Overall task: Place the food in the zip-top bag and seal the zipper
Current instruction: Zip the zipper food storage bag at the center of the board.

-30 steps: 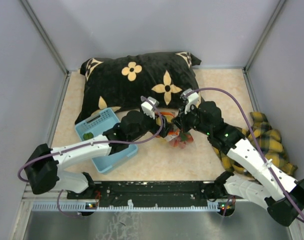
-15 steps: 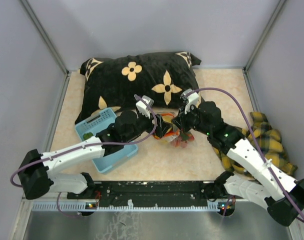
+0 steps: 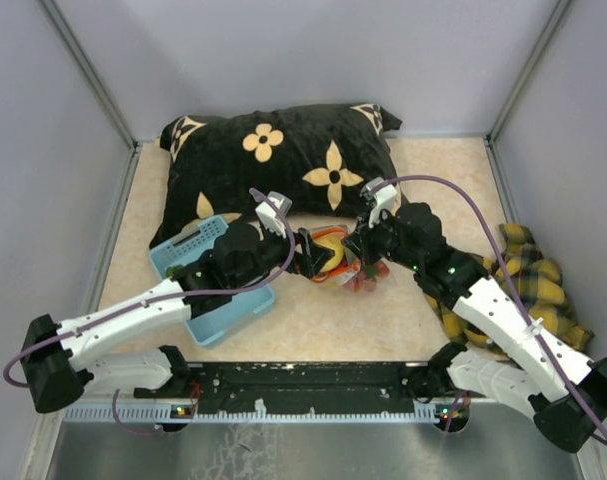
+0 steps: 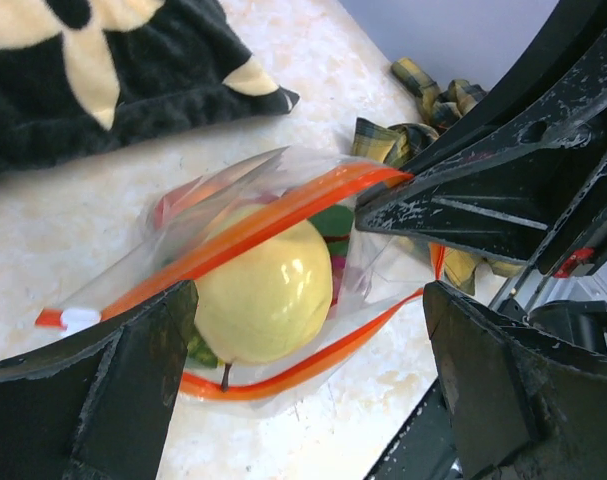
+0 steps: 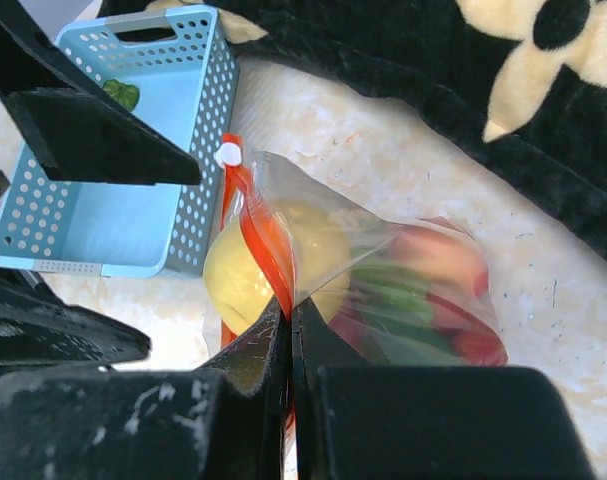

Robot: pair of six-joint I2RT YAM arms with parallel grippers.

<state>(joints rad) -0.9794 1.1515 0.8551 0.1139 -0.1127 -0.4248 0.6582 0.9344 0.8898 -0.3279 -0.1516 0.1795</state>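
The zip-top bag (image 3: 351,270) is held up over the table in front of the pillow, its mouth open toward the left. A yellow pear (image 4: 268,290) sits in the mouth, half past the red zipper (image 4: 263,222). Red and green food (image 5: 423,300) lies deeper inside. My left gripper (image 4: 308,395) is open and empty, a finger on each side just short of the mouth. My right gripper (image 5: 291,315) is shut on the upper zipper edge and holds it lifted; it also shows in the top view (image 3: 363,262).
A light blue basket (image 3: 223,300) lies under my left arm and holds a green piece (image 5: 121,93). A black flowered pillow (image 3: 283,155) lies behind the bag. A plaid cloth (image 3: 538,285) lies at the right.
My left gripper has drawn back to the left from the bag's mouth, open. The yellow pear now shows in the mouth. The right gripper has kept its hold.
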